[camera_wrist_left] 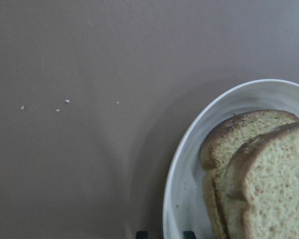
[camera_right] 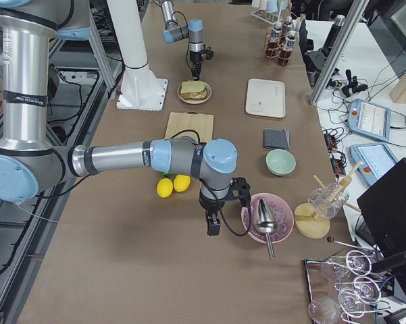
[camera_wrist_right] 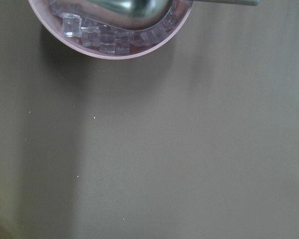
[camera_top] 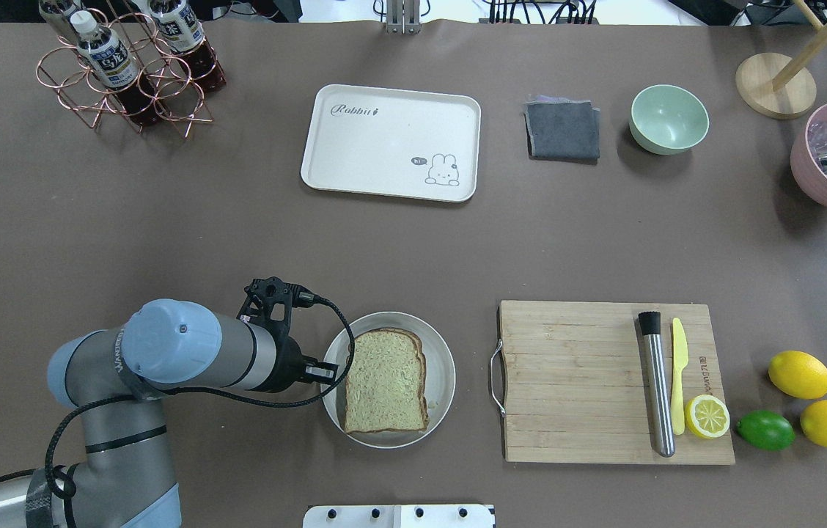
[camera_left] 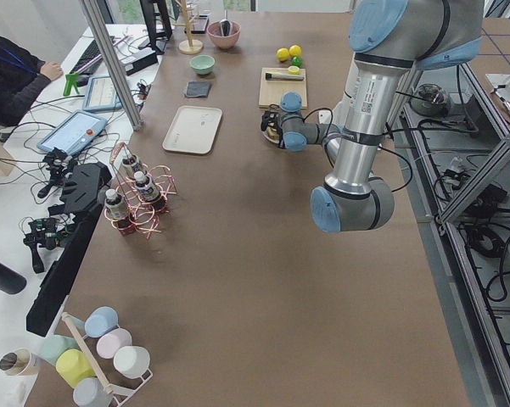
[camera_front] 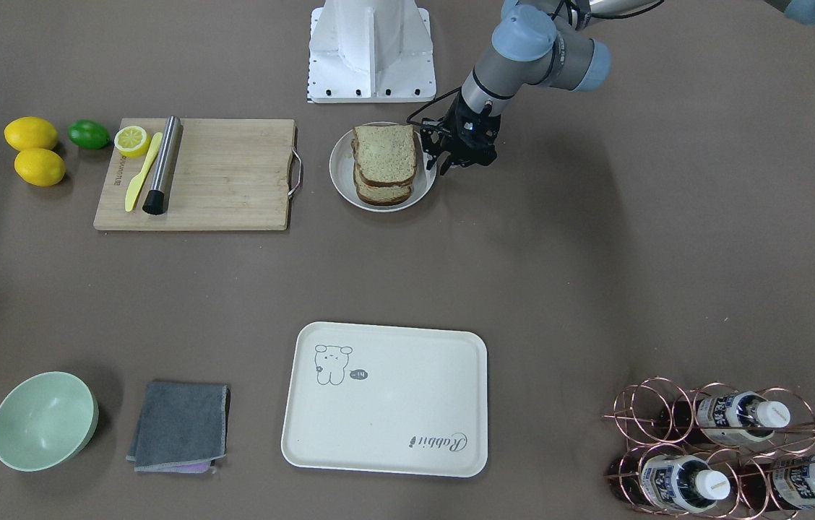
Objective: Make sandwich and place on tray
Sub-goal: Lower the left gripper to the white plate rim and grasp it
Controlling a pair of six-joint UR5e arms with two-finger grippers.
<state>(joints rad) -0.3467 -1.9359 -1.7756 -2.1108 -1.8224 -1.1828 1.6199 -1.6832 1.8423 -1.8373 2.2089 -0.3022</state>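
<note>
The stacked brown-crusted bread sandwich [camera_top: 386, 380] lies on a round white plate [camera_top: 443, 374], well apart from the cream rectangular tray [camera_top: 384, 139], with the left claw [camera_top: 324, 372] slightly parted at the plate's rim; I cannot tell the right claw's state.

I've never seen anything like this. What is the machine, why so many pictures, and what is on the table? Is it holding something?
It is a robot with two jointed grey-and-blue arms, each ending in a two-finger claw. Six cameras caught one moment: one facing the robot, one over its shoulders, one at each table end, one on each wrist. The left claw is closing, slightly parted, fingertips either side of the rim of a round white plate carrying the sandwich, stacked brown-crusted bread slices; it grips nothing yet. The right claw hangs beside a pink bowl of ice cubes; whether it is open cannot be told. Also on the brown table: a cream rectangular tray, where the sandwich should go, and a wooden cutting board.
</note>
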